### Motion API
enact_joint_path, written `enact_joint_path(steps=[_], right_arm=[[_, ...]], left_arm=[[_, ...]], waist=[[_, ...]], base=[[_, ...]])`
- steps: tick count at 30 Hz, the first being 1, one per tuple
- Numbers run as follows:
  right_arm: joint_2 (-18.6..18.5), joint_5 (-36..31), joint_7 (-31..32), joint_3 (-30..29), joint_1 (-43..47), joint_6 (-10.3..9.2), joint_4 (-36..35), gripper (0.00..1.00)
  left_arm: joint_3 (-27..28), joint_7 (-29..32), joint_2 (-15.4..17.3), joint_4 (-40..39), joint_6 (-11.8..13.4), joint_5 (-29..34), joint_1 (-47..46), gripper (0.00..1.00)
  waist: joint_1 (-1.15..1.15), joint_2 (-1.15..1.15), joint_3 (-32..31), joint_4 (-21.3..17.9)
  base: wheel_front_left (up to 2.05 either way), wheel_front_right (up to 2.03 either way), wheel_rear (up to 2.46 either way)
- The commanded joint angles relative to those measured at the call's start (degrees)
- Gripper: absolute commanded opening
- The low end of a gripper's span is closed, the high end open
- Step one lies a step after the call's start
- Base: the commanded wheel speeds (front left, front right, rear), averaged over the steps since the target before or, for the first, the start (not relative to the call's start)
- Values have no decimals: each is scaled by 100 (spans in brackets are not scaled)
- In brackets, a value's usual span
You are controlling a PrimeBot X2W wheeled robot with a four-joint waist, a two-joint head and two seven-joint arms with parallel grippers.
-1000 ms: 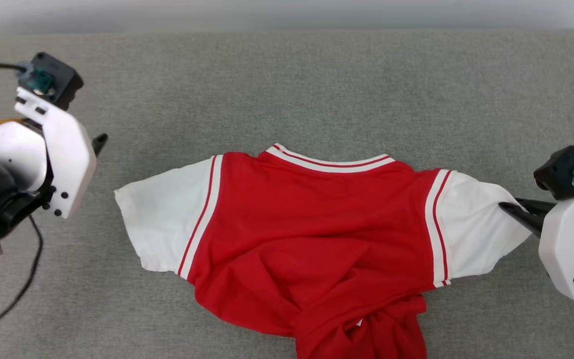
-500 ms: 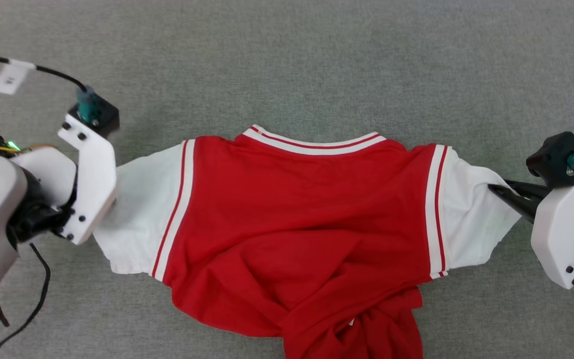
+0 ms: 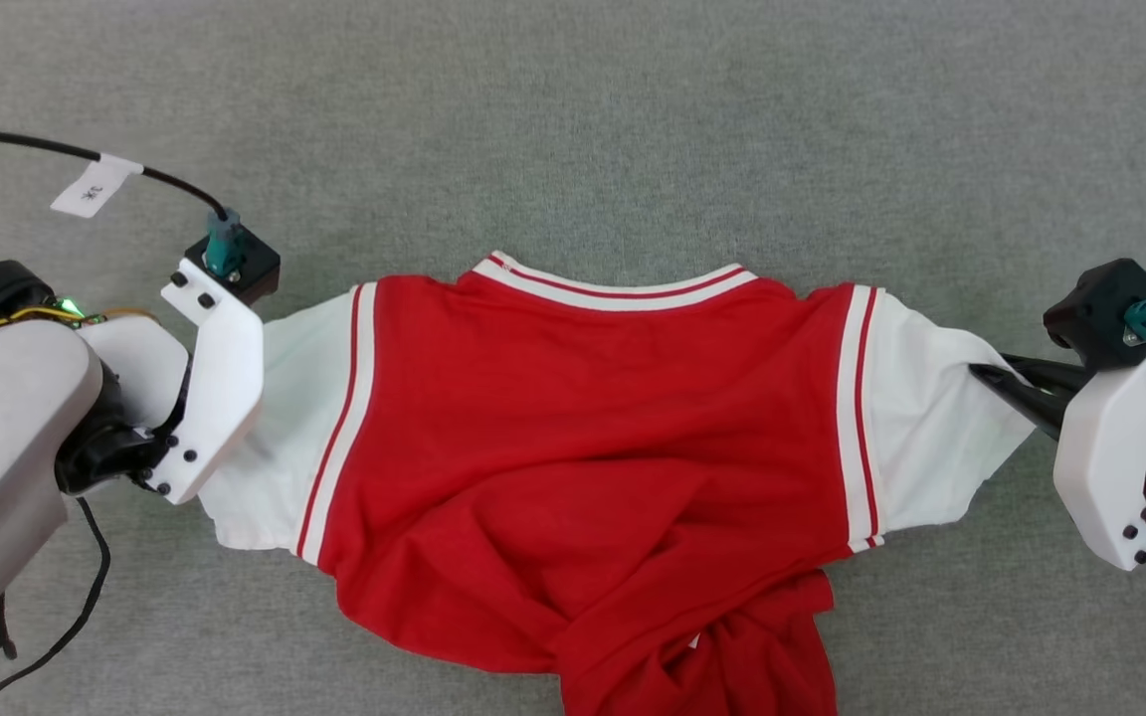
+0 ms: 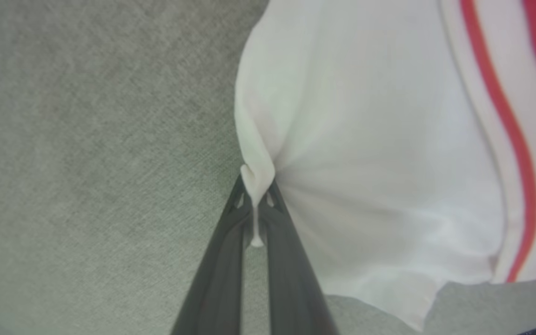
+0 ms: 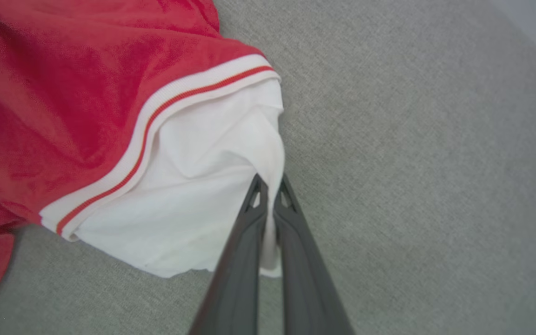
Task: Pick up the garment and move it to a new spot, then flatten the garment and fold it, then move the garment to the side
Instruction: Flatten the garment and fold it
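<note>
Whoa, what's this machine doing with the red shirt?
A two-armed robot is handling a red jersey T-shirt lying on a grey cloth surface. Its left gripper is shut on the edge of the white left sleeve, and its right gripper is shut on the right sleeve. The collar lies fairly flat, but the lower part is bunched and twisted.

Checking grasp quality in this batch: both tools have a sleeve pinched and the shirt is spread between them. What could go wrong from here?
1. The left tool grips only a thin fold at the sleeve edge, so a pull could slip it free.
2. The right tool has a similarly small pinch.
3. The shirt is bunched and twisted at its lower middle, and stretching by the sleeves alone may leave that tangle unflattened.
</note>
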Motion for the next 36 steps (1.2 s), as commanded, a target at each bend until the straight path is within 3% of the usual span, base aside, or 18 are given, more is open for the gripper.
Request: enact_joint_path(steps=[1, 19, 29, 36], right_arm=[[26, 7, -71, 16, -13, -6, 51, 0], [-190, -32, -585, -316, -310, -6, 229, 0], [-311, -329, -703, -496, -1432, -6, 271, 0], [-118, -579, -761, -258, -2809, -6, 673, 0]], left_arm=[[-156, -154, 5, 186, 12, -44, 83, 0], [-223, -2091, 312, -40, 10, 160, -748, 0], [140, -2667, 180, -113, 95, 638, -1625, 0], [426, -3253, -65, 137, 175, 1196, -2550, 0]], waist=[[0, 0, -203, 53], [0, 0, -1602, 354], [0, 0, -1731, 352], [0, 0, -1467, 317]], base=[[0, 0, 0], [0, 0, 0], [0, 0, 0], [0, 0, 0]])
